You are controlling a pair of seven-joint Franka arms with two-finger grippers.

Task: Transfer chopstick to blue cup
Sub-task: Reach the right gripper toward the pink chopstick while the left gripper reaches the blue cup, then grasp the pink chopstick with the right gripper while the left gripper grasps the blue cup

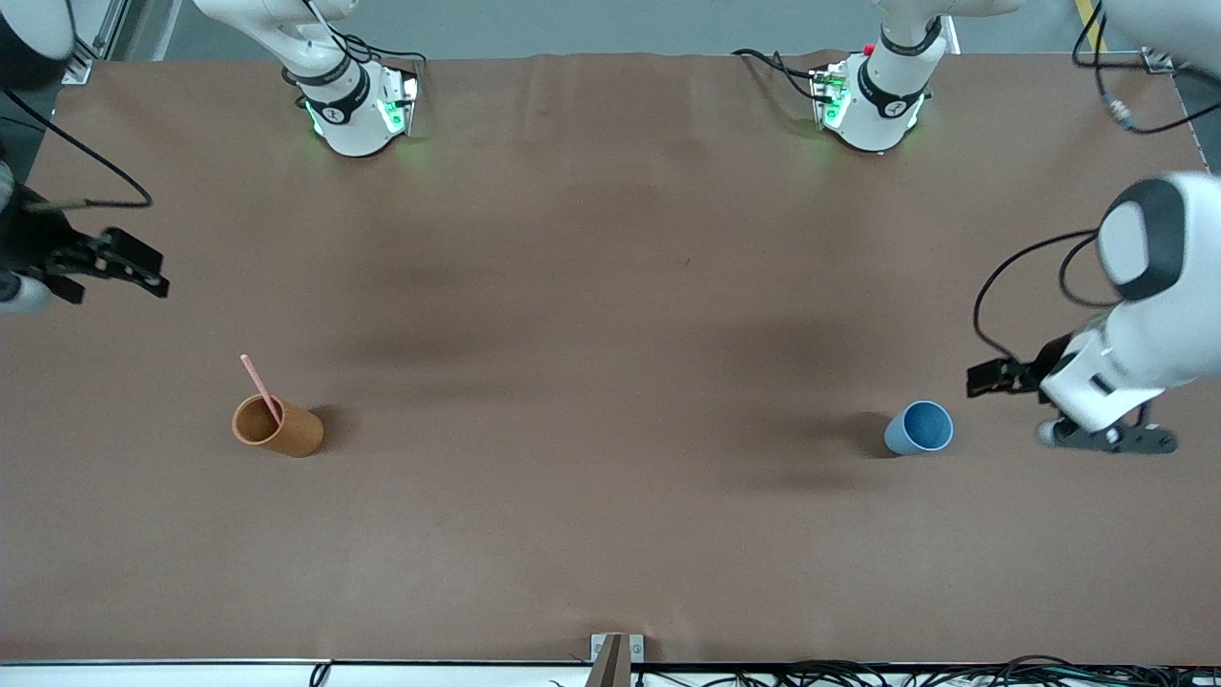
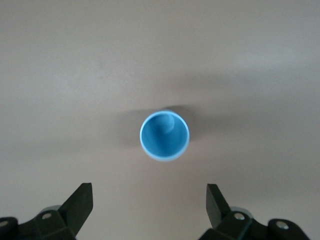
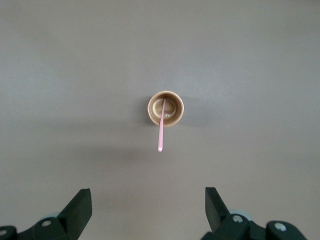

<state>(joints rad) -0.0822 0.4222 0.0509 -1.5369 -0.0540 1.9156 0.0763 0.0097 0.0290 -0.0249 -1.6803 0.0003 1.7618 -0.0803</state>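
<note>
The chopstick (image 1: 259, 385) stands tilted in the orange-brown cup (image 1: 278, 426), its upper end leaning toward 11 o'clock in the front view. That cup sits at the right arm's end of the brown counter (image 1: 610, 382); the blue cup (image 1: 920, 427) stands empty, well apart at the left arm's end. The right hand (image 3: 148, 210) hangs above the orange-brown cup, fingers spread and holding nothing. The left hand (image 2: 150, 207) hangs above the blue cup, likewise spread and empty.
</note>
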